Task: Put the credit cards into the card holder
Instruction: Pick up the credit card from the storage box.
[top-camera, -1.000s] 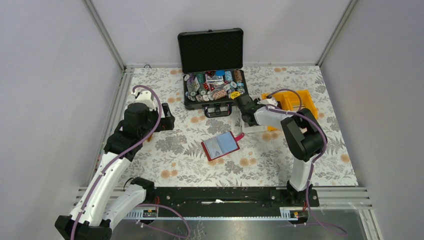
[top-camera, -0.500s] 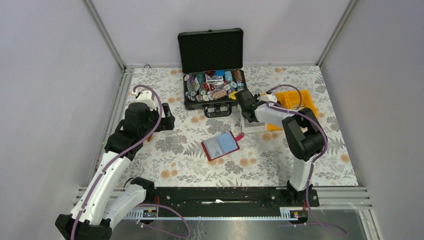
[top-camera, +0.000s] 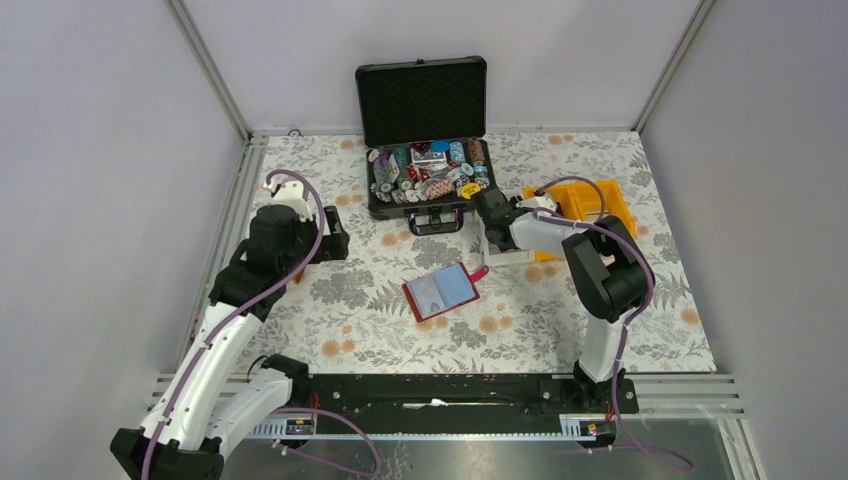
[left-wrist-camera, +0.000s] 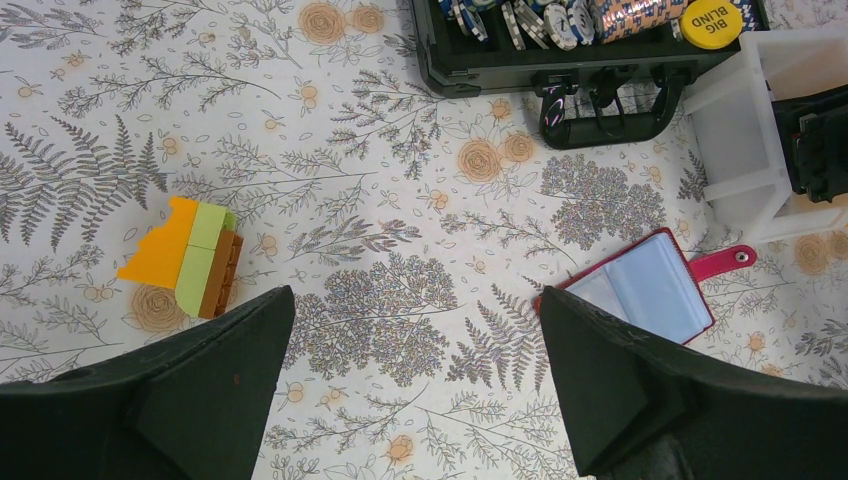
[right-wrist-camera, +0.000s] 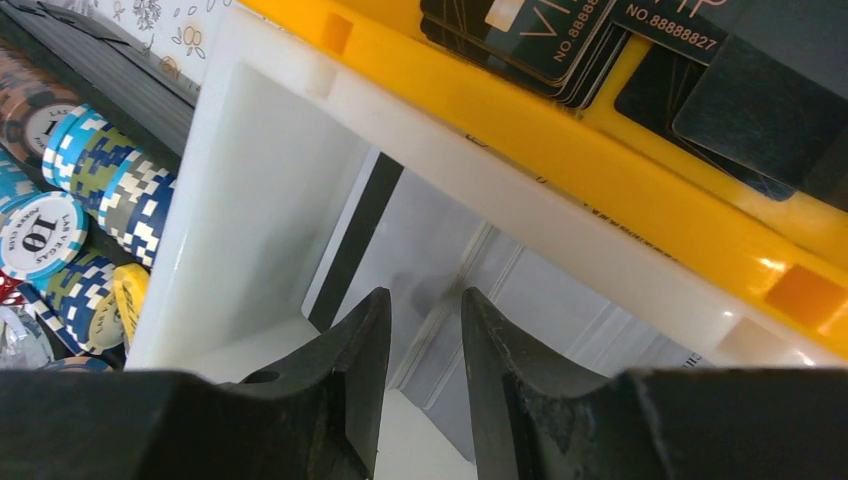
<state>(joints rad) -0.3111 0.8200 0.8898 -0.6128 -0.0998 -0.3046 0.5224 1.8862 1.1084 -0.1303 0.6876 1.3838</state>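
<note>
right gripper (right-wrist-camera: 425, 305) is nosed down into the white bin (right-wrist-camera: 250, 200), fingers set to a narrow gap with nothing between them that i can see, so i'd call it lined up for a pinch rather than holding anything. right past the tips there's what looks like a pale card (right-wrist-camera: 440, 235) with a dark stripe, leaning against the bin's wall. that's probably why the fingers sit so close together: a thin edge wants a slim opening. just to the right of the white bin is the yellow bin (right-wrist-camera: 600, 130) with a stack of dark vip cards (right-wrist-camera: 530, 40) in it, and off to the side are the poker chips (right-wrist-camera: 80, 190) in the black case (top-camera: 425, 100), not our concern. the card holder (top-camera: 440, 291) lies flat and open in the middle of the table (top-camera: 330, 320), slots up and snap tab out, near the white bin but not touching it, my guess so a card can slide straight in. left gripper (left-wrist-camera: 415, 300) hangs wide open over the table, holding nothing, with a little orange and green block (left-wrist-camera: 185, 258) below it.
</note>
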